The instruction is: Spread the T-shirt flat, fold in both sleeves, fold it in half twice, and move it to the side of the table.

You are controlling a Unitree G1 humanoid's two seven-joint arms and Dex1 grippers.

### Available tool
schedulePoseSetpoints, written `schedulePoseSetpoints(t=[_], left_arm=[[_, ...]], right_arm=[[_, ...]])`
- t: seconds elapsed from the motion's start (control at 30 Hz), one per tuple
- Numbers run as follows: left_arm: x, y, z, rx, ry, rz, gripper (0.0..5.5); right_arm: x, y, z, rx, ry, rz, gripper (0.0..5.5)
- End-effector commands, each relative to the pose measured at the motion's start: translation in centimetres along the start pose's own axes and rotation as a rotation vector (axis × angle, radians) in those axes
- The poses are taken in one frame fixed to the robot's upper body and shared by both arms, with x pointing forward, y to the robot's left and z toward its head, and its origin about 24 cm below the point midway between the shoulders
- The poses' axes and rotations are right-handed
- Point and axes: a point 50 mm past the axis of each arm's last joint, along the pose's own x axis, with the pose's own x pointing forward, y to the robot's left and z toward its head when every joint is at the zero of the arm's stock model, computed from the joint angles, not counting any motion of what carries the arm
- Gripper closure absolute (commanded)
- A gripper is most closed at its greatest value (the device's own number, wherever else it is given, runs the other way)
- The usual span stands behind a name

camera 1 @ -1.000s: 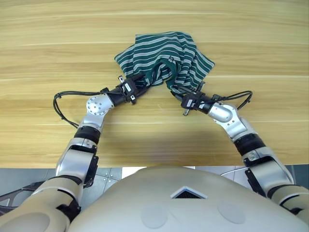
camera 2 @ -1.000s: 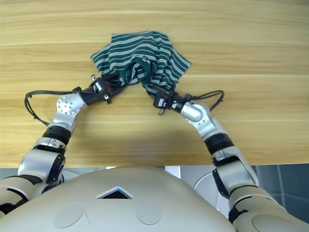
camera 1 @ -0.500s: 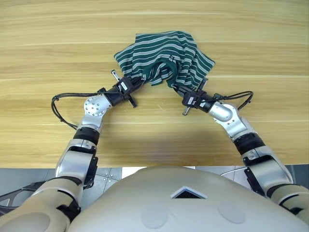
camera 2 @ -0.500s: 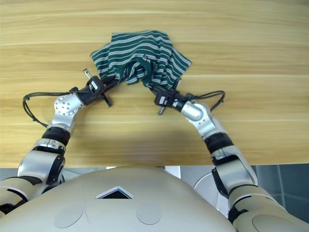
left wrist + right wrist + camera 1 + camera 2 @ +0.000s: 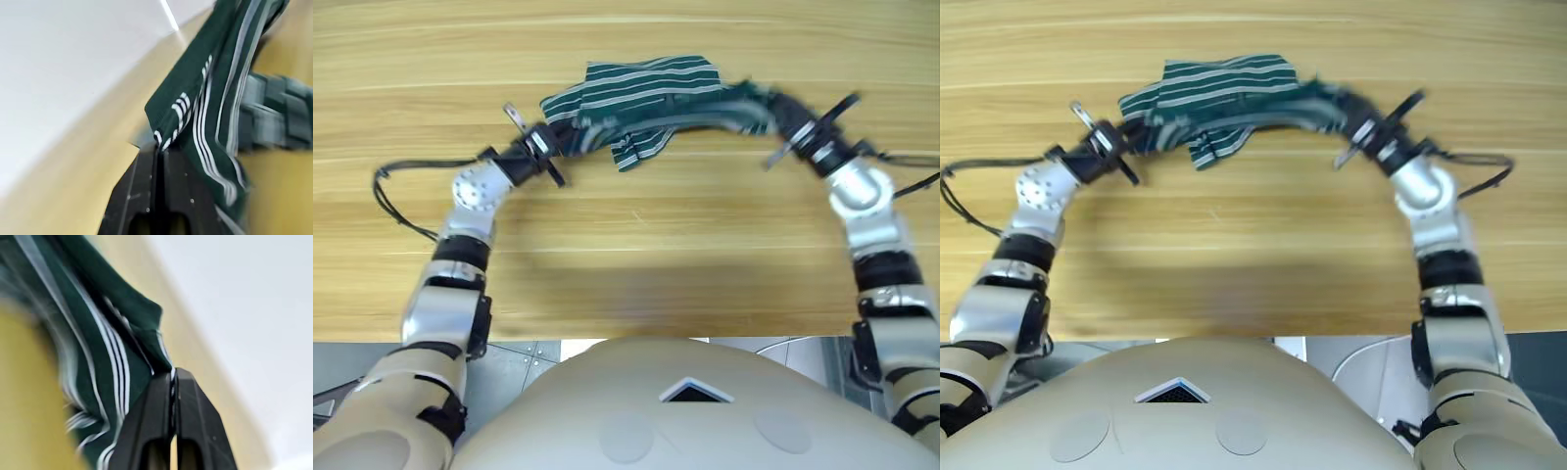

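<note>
The T-shirt (image 5: 641,83), dark green with thin white stripes, hangs stretched in a band between my two grippers above the wooden table (image 5: 626,235). My left gripper (image 5: 553,137) is shut on the shirt's left end, and the left wrist view shows the cloth (image 5: 205,112) pinched between its black fingers (image 5: 142,181). My right gripper (image 5: 783,108) is shut on the right end, and the right wrist view shows the fabric (image 5: 112,352) clamped at its fingertips (image 5: 173,382). A loose fold (image 5: 641,147) droops below the band's middle.
The wooden table extends far to both sides and behind the shirt. Its front edge (image 5: 626,338) runs near my body, with grey floor below it.
Both grippers have swung apart, left going left and right going right and farther back, pulling the bunched shirt out into a long stretched band.
</note>
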Motion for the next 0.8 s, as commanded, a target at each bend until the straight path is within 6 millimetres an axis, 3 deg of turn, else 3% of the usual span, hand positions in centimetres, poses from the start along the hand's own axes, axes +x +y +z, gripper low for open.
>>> schedulePoseSetpoints(t=[0.03, 0.1, 0.17, 0.23, 0.27, 0.37, 0.47, 0.53, 0.67, 0.73, 0.8], left_arm=[[0.1, 8.3, 6.0, 0.254, -0.212, 0.179, 5.49], [-0.7, 12.0, 10.8, 0.391, -0.398, 0.319, 5.49], [-2.4, 13.6, 15.7, 0.531, -0.602, 0.372, 5.49], [-4.4, 13.6, 19.1, 0.624, -0.74, 0.379, 5.49], [-5.5, 13.0, 19.7, 0.636, -0.763, 0.333, 5.49], [-8.3, 9.1, 18.7, 0.64, -0.744, 0.065, 5.49], [-13.5, 2.3, 16.9, 0.508, -0.738, -0.382, 5.49], [-16.0, 0.2, 18.2, 0.486, -0.846, -0.468, 5.49], [-18.5, 0.3, 19.3, 0.426, -0.945, -0.527, 5.49], [-17.5, 2.0, 17.8, 0.376, -0.872, -0.567, 5.49], [-14.8, 4.6, 15.6, 0.355, -0.715, -0.584, 5.49]], right_arm=[[0.5, -8.1, 3.1, -0.072, -0.125, -0.199, 5.5], [-0.1, -12.2, 5.5, -0.069, -0.235, -0.312, 5.5], [-1.8, -15.5, 8.1, -0.052, -0.361, -0.4, 5.5], [-4.0, -16.5, 10.2, -0.044, -0.469, -0.381, 5.5], [-5.5, -15.7, 10.7, -0.052, -0.512, -0.305, 5.5], [-9.9, -12.2, 10.8, -0.084, -0.577, -0.054, 5.5], [-14.4, -7.9, 10.2, -0.095, -0.632, 0.238, 5.5], [-17.0, -7.1, 11.1, -0.064, -0.732, 0.284, 5.5], [-18.4, -6.7, 11.8, -0.034, -0.83, 0.338, 5.5], [-16.4, -6.3, 10.5, -0.022, -0.752, 0.416, 5.5], [-13.0, -6.3, 8.4, -0.039, -0.603, 0.5, 5.5]])
